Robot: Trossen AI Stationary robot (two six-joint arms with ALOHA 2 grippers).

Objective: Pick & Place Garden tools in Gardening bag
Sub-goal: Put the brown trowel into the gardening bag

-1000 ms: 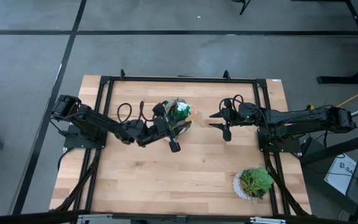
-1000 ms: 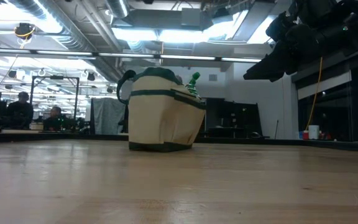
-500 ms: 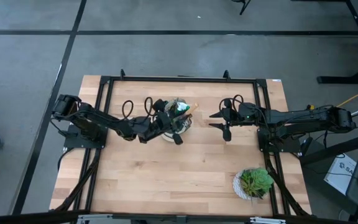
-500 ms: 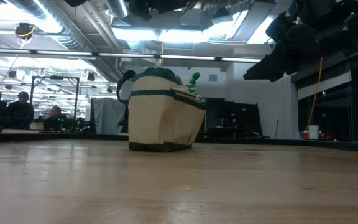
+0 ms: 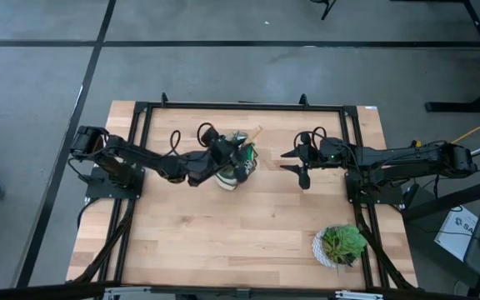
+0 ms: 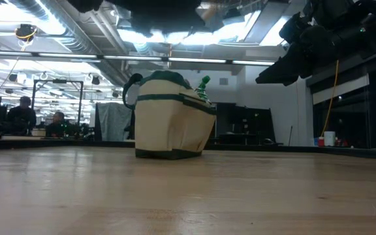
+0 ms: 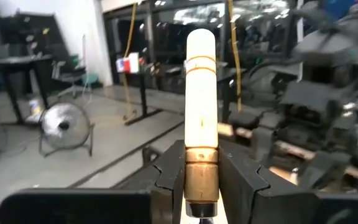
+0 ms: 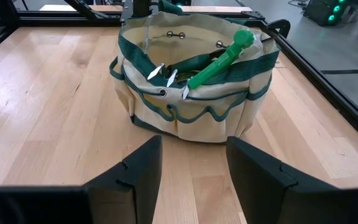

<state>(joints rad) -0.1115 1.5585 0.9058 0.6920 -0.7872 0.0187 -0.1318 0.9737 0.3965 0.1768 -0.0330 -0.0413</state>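
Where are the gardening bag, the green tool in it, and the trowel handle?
gardening bag (image 8: 194, 118), right wrist view, front fabric wall.
green tool (image 8: 219, 62), right wrist view, mid-shaft.
trowel handle (image 7: 201, 93), left wrist view, pale wooden shaft.

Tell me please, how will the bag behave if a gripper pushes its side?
The bag looks like soft fabric, so its wall would probably dent rather than resist. Its base sits flat and broad on the table, so it likely slides instead of tipping. The green tool leaning out may shift.
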